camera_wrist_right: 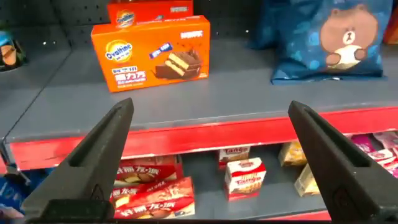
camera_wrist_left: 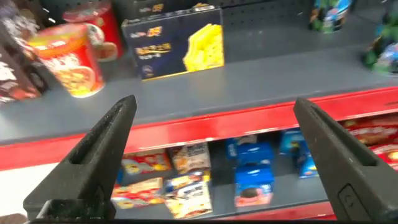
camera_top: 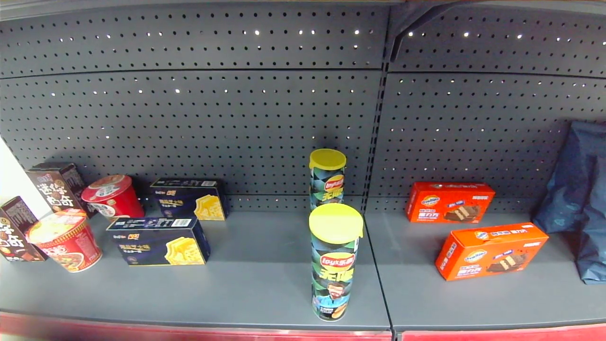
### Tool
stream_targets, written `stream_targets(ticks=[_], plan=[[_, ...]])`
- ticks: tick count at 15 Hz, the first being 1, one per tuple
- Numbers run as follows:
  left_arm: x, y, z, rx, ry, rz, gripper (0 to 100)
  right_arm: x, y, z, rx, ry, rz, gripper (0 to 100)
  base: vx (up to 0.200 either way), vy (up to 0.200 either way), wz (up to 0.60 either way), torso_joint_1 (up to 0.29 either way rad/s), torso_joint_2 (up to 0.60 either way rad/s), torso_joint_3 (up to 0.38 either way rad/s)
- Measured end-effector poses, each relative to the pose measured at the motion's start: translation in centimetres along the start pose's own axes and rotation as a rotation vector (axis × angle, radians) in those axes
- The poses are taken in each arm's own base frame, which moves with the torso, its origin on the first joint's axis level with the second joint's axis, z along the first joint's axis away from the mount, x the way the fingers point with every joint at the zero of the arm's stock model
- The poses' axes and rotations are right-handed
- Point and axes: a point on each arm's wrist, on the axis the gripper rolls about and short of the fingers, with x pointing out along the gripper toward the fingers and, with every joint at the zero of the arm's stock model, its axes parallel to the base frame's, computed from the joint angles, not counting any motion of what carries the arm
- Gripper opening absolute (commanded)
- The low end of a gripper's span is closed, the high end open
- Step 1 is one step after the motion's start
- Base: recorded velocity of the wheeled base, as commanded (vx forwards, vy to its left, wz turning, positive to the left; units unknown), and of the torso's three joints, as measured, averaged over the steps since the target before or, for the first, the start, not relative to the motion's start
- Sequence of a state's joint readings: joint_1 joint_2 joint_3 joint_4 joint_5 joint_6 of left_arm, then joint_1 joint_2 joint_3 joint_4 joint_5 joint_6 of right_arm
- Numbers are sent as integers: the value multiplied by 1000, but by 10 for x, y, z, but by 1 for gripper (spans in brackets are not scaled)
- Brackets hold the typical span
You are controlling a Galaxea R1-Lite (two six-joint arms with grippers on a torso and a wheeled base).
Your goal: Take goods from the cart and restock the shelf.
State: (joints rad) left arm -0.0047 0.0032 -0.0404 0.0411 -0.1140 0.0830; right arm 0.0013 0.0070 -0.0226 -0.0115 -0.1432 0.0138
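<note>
On the grey shelf [camera_top: 265, 279] two chip cans with yellow lids stand one behind the other, the near one [camera_top: 335, 261] and the far one [camera_top: 327, 179]. Left of them lie two dark blue boxes [camera_top: 160, 240] [camera_top: 190, 198], two red noodle cups [camera_top: 66, 239] [camera_top: 112, 196] and brown boxes [camera_top: 56, 185]. Two orange cake boxes [camera_top: 490, 250] [camera_top: 449, 201] lie on the right section. My left gripper [camera_wrist_left: 214, 134] is open in front of the shelf's red edge [camera_wrist_left: 249, 118], facing a blue box [camera_wrist_left: 175, 41]. My right gripper [camera_wrist_right: 211, 134] is open, empty, facing an orange box [camera_wrist_right: 151, 51].
Blue snack bags [camera_top: 580, 189] lean at the far right; one with a bear picture [camera_wrist_right: 329, 38] faces the right wrist. A lower shelf holds packets and small boxes [camera_wrist_left: 252, 180] [camera_wrist_right: 242, 177]. Bare shelf space lies between the blue boxes and the cans.
</note>
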Motion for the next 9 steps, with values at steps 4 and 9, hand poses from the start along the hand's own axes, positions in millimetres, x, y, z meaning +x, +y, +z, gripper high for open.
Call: stream_targets(ticks=[4, 9], plan=[[0, -1, 0, -59, -6, -33, 100, 0, 3, -4, -33, 12, 142, 100, 0, 0, 0, 0, 0, 0], [0, 3, -1, -52, 9, 127, 100, 1, 3, -7, -31, 23, 144, 100, 0, 0, 0, 0, 0, 0]])
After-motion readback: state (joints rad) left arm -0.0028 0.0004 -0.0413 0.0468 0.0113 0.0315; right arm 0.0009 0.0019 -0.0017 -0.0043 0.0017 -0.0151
